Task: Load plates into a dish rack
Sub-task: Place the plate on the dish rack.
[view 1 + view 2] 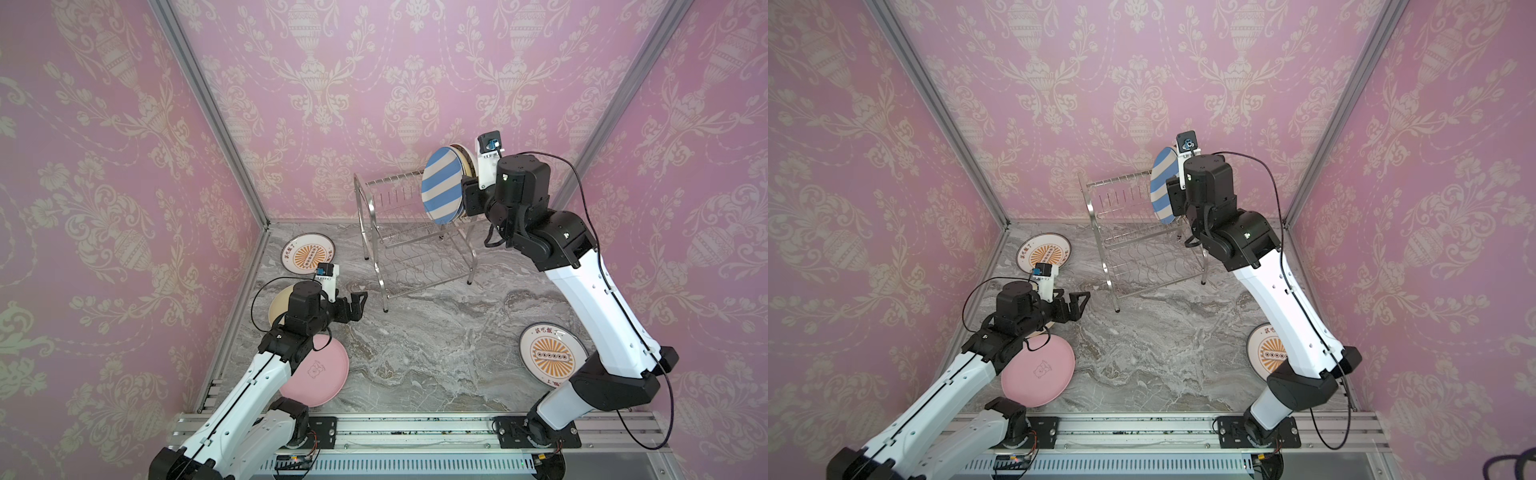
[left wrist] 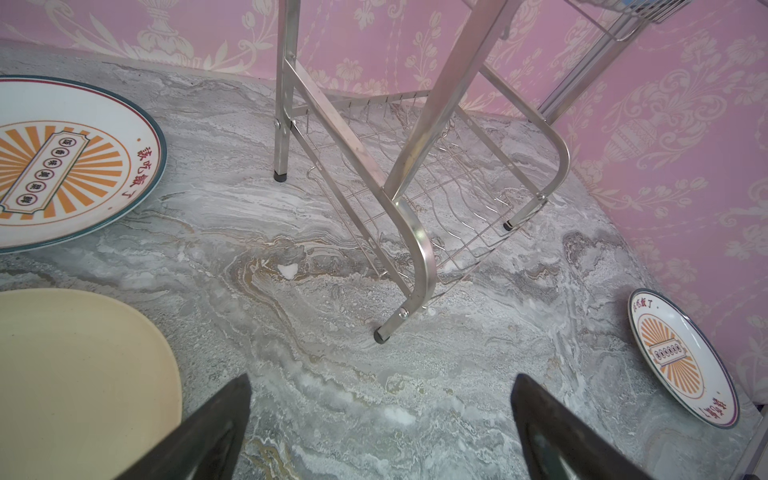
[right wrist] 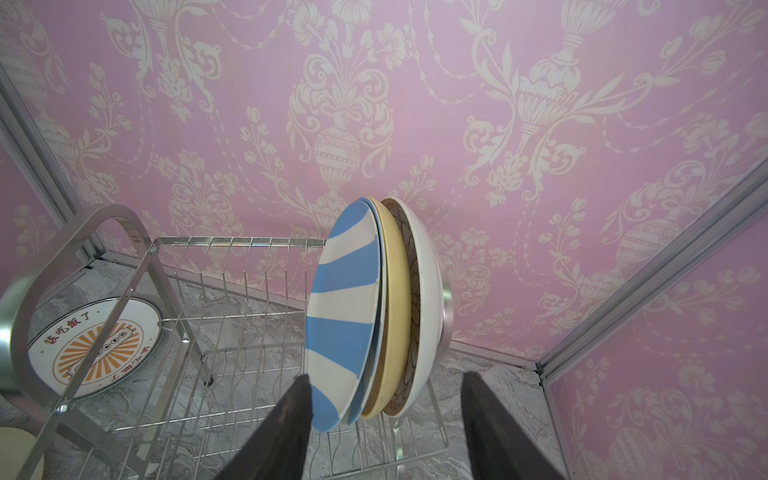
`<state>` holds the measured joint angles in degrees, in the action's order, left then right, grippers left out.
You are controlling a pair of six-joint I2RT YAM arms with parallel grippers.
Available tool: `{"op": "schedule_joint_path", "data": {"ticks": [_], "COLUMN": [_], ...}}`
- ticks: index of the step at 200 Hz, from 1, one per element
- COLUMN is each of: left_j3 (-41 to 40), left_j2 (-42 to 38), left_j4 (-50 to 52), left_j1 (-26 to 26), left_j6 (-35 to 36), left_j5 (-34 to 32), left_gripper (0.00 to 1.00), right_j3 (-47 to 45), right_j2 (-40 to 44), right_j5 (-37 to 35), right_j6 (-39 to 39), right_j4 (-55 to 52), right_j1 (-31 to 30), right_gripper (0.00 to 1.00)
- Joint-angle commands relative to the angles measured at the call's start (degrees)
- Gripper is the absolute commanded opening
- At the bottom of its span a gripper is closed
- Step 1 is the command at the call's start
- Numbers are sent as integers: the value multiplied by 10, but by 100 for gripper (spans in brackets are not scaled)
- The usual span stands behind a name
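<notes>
Right wrist view showed the right gripper (image 3: pixel 386 376) with its jaws about half open and clamping nothing. Directly ahead of it, four plates stood on edge, packed together on the upper shelf of the dish rack (image 3: pixel 232 291). A blue-white striped plate (image 3: pixel 340 307) was at the front and a second striped plate (image 3: pixel 356 409) sat tight behind it. After those came a yellow plate (image 3: pixel 395 299) and a brown floral plate (image 3: pixel 415 291). One of the fingers (image 3: pixel 286 424) overlapped the front striped plate's lower rim, though contact could not be told. The other finger stood clear of the floral plate's white back.

The left gripper (image 1: pixel 357 301) hung low over the marble tabletop (image 1: pixel 436 353), its jaws parted and empty, with the rack's legs straight ahead of it. In the left wrist view a cream plate (image 2: pixel 75 374) lay flat just beside one finger. A sunburst plate (image 2: pixel 62 166) lay farther ahead on that same side. Another sunburst plate (image 2: pixel 681 357) lay well off beyond the opposite finger. A pink plate (image 1: pixel 328 370) lay behind this gripper, partly under its arm.
</notes>
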<state>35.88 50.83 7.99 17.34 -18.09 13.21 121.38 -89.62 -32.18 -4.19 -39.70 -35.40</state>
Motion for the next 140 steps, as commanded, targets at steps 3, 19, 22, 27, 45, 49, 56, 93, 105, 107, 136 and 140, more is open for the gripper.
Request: {"op": "schedule_joint_path", "data": {"ticks": [3,19,22,27,45,49,56,93,105,107,136,140], "left_j3": [25,29,29,29,29,29,28,29,27,26,25,25], "left_j2": [-16,-17,-16,-16,-11,-10,-7,-5,-11,-13,-24,-25], "left_j4": [17,21,22,22,19,18,17,24,27,26,35,39], "left_j1": [-6,-5,-6,-6,-6,-5,-6,-6,-6,-6,-6,-5], "left_j6": [-9,-6,-6,-5,-5,-5,-6,4,5,4,-2,-3], "left_j5": [10,9,9,8,10,10,12,-3,-12,-12,-7,-7], "left_gripper": [99,99,99,99,99,99,99,99,99,99,99,99], "right_j3": [-55,-100,-111,-128,-177,-188,-205,-308,-336,-341,-439,-461], "right_j2": [73,122,132,151,213,226,250,329,338,339,379,387], "right_j5": [-5,-27,-31,-36,-60,-66,-77,-101,-94,-91,-45,-31], "right_j6": [35,47,50,55,73,79,90,177,210,216,291,299], "right_j4": [8,-3,-4,-6,-23,-29,-42,-128,-163,-168,-193,-186], "right_j1": [0,0,0,0,1,1,1,17,28,30,65,69], "right_gripper": [59,59,59,59,59,59,60,63,64,64,67,67]}}
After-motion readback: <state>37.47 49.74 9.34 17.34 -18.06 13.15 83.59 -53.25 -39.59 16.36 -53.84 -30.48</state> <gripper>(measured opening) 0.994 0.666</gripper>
